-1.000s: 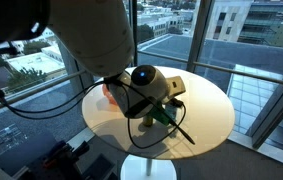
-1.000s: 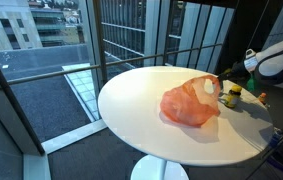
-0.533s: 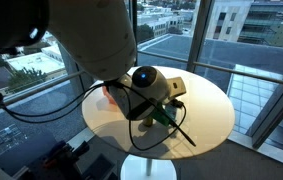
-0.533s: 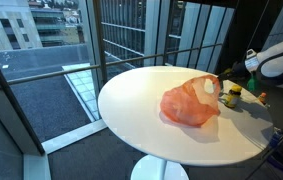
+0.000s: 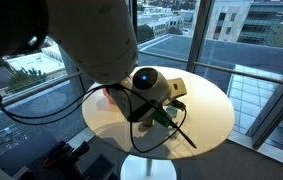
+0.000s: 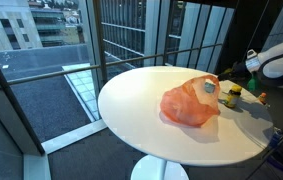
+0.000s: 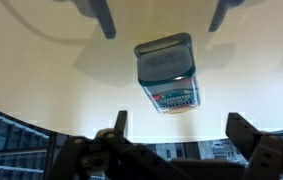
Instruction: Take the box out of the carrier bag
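1. Since the earlier frames almost nothing has moved except the gripper, which has opened wider. The arm (image 6: 277, 62) has hardly shifted, and the carrier bag (image 6: 186, 104) lies where it lay on the table (image 6: 131, 110).
2. In an exterior view, going from left to right, we see first the bare white table top, then the orange bag crumpled near the middle, then the arm at the right edge.
3. In the wrist view the gripper (image 7: 162, 28) comes in from the bottom of the picture. Its fingers (image 7: 103, 14) stand wide apart with nothing between them, so the pincer is released.
4. The box (image 7: 168, 72) lies flat on the bare table just beyond the fingertips. It does not touch them and sits about under the middle of the gap. We see no orange material around it in this view, so we judge it is already free of the bag. How near the bag it lies we cannot tell.
5. The box is small and oblong, grey-teal with a printed label on one end. We judge it to be light and stiff, so it should keep its shape under a firm squeeze.
6. Its faces look smooth and may be a little slippery.
7. Its long side runs roughly away from the gripper, slightly turned. We think the best hold is across the narrow width, near the middle of the length, with the fingers low on the two long sides.
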Tool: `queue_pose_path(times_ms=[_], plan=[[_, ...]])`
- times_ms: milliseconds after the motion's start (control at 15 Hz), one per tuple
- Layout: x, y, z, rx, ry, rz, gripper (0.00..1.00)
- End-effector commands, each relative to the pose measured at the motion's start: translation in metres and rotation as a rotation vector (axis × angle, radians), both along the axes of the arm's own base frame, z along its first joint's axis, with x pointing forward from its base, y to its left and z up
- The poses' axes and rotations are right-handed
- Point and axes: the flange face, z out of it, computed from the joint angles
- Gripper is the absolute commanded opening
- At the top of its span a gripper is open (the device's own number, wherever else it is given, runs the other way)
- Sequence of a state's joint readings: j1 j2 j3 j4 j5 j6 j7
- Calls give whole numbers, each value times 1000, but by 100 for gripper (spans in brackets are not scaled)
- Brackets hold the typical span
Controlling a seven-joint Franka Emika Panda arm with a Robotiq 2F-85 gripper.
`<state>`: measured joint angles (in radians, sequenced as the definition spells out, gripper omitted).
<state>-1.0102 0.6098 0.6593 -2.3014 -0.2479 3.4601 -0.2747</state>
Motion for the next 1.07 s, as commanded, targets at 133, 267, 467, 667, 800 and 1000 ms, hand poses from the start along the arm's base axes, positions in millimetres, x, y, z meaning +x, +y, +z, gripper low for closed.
queue_pose_path(times_ms=[133, 267, 467, 667, 800, 1000], plan=[[-4, 7, 9, -10, -9, 32, 100], [-10, 15, 10, -15, -1, 50, 100], [-20, 31, 13, -18, 25, 67, 100], [-26, 43, 21, -29, 45, 82, 100], [-29, 49, 29, -46, 50, 91, 100], [-32, 56, 44, -80, 59, 102, 100]])
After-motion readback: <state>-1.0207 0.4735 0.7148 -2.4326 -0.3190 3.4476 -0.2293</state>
